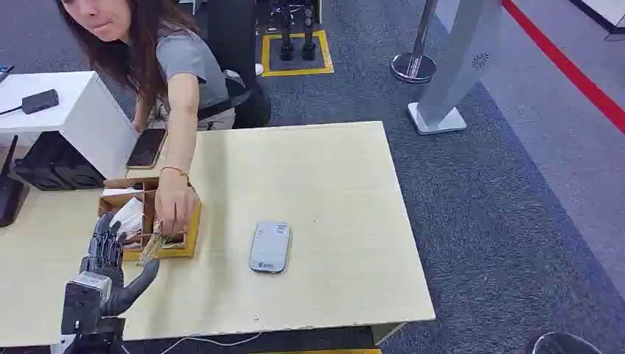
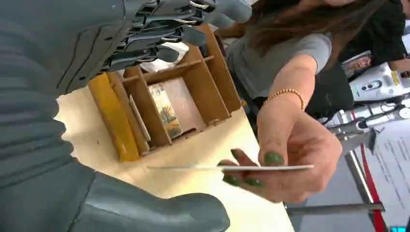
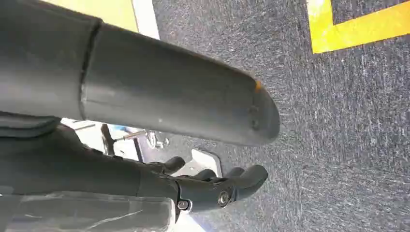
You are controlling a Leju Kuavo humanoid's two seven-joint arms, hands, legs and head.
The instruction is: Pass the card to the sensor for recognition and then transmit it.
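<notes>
At the near left corner of the pale wooden table (image 1: pixel 317 169), the robot's left hand (image 1: pixel 110 254) is raised beside a small wooden divided box (image 1: pixel 186 228) with a yellow edge. Its fingers are spread wide apart and hold nothing; the dark fingers reach over the box's left compartments while the thick thumb (image 1: pixel 140 284) points to the right, toward the box's near wall. A person's hand (image 1: pixel 175 210) comes down from the far side into the box area. In the left wrist view this hand (image 2: pixel 295 154), with green-painted nails and a beaded bracelet on the wrist, pinches a thin card (image 2: pixel 232 167) seen edge-on, held flat just beside the box (image 2: pixel 159 104) and between the robot's thumb (image 2: pixel 154 210) and its fingers (image 2: pixel 159 34), touching neither. Another picture card (image 2: pixel 167 110) stands in a compartment of the box.

To the right of the box, well apart from it, the grey card sensor (image 1: pixel 270 246) lies flat on the table. A dark phone (image 1: pixel 146 147) lies at the far left of the table, near a white box (image 1: pixel 81 110).

The right hand (image 3: pixel 212 186) hangs over grey carpet (image 3: pixel 338 121) with a yellow floor line (image 3: pixel 362 26); its dark fingers are curled a little and hold nothing.
</notes>
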